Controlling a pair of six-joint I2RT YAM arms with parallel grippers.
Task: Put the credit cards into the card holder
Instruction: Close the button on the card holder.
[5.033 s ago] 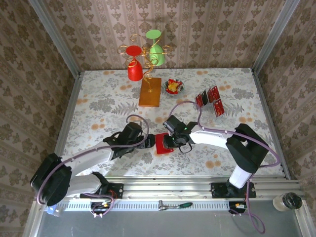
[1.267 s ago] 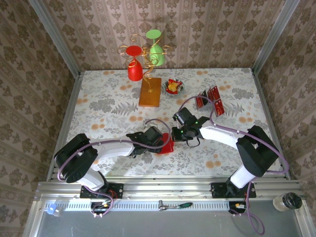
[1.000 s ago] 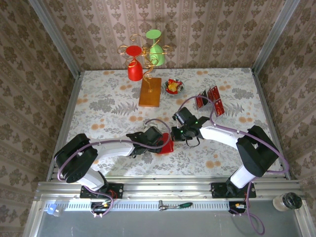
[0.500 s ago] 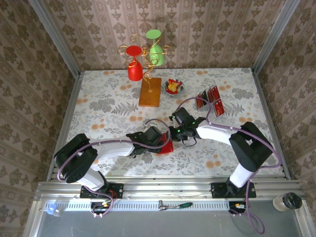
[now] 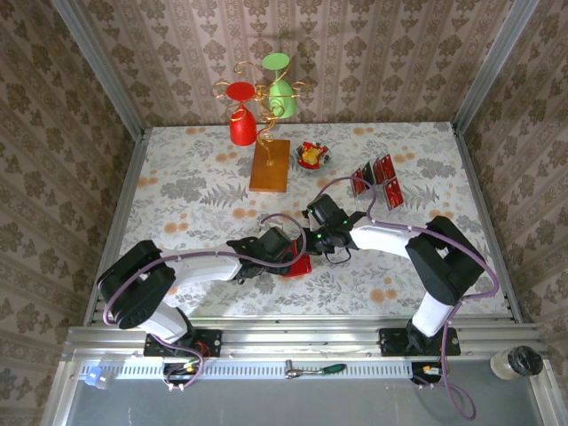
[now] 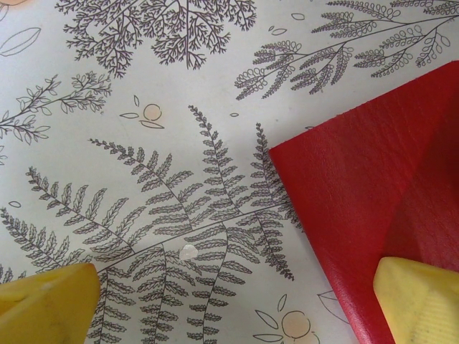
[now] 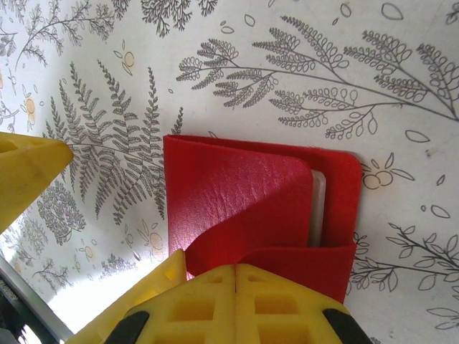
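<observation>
Card holder [image 7: 237, 193] is grained red, half-open, pale inside showing.

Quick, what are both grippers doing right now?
Left gripper: open over the card holder corner.
Right gripper: shut, at the card holder's edge.

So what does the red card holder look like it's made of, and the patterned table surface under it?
The card holder looks like leather or faux leather: fine grain, a soft sheen and a creased flap. The table covering seems to be a smooth printed sheet with fern drawings. Whether it is vinyl, paper or cloth is unclear.
</observation>
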